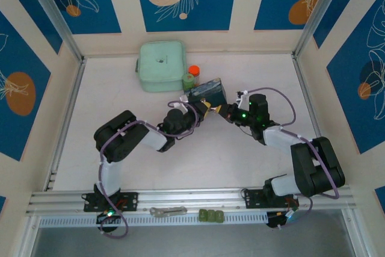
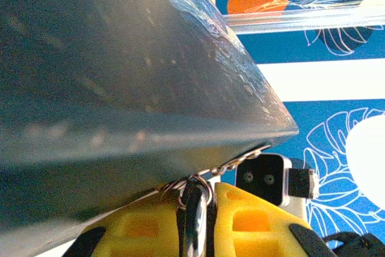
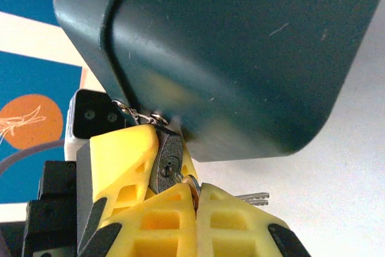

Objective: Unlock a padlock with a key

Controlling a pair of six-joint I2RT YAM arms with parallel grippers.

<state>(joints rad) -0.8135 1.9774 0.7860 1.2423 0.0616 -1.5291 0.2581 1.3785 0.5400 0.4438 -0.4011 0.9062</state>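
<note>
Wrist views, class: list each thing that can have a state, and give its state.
padlock, clamped in left gripper, keyhole facing the key
key, pinched by right gripper, tip by the keyhole
blue box, looks shut

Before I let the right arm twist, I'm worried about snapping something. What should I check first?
1. Padlock clamped in the left gripper: ok, it sits between the yellow fingers.
2. Key pinched in the right gripper: ok, the fingers are shut around its head.
3. Key seated in the keyhole: cannot tell; its tip is at the lock's face, but the depth is hidden.
4. Chain slack enough: cannot tell; it runs from the padlock up under the box.
5. Spare key out of the way: ok, it sticks out beside the right fingers.
</note>
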